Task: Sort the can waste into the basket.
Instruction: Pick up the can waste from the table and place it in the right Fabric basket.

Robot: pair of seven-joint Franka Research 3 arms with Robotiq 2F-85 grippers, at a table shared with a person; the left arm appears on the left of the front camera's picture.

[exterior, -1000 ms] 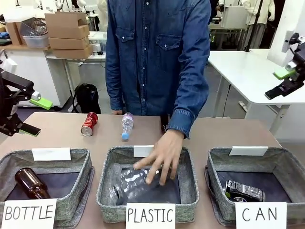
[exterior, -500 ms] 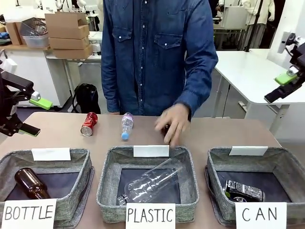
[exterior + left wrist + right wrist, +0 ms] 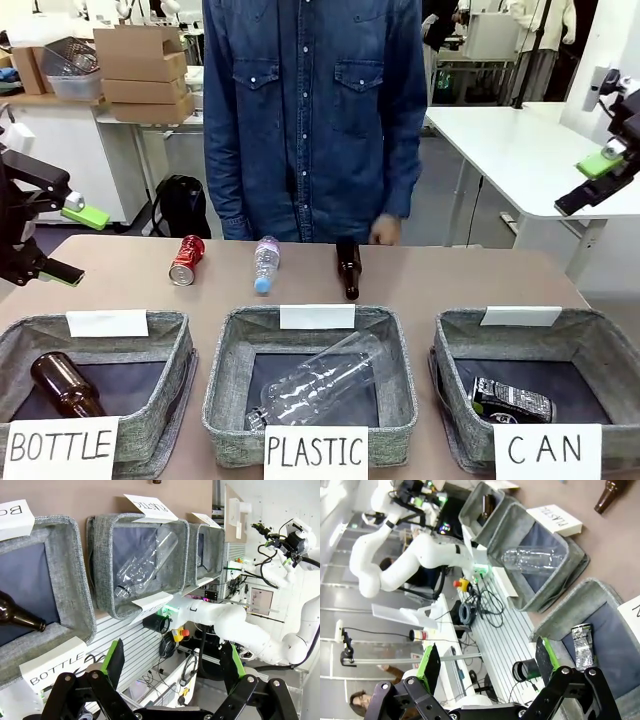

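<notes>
Front view: red can (image 3: 187, 260) on its side on desk (image 3: 480, 275), far half, left of centre, well apart from CAN basket (image 3: 450, 350) at near right. Dark can (image 3: 511, 400) lying flat inside CAN basket, on the dark bottom.

Just right of red can, not touching: small clear plastic bottle (image 3: 266, 263), blue cap toward near side. Farther right: brown glass bottle (image 3: 348, 268) lying on desk, neck toward near side.

PLASTIC basket (image 3: 222, 380) in the middle of near row, between BOTTLE basket and CAN basket, with large clear bottle (image 3: 320, 385) inside. BOTTLE basket (image 3: 178, 370) at left, holding second brown bottle (image 3: 65, 385).

Person in denim shirt at far edge, hand (image 3: 384, 231) hanging near brown glass bottle.

Left gripper (image 3: 80, 245) raised off left end of desk, jaws spread wide, nothing between them. Right gripper (image 3: 585, 182) high at right, off the desk, jaws likewise spread and empty.
</notes>
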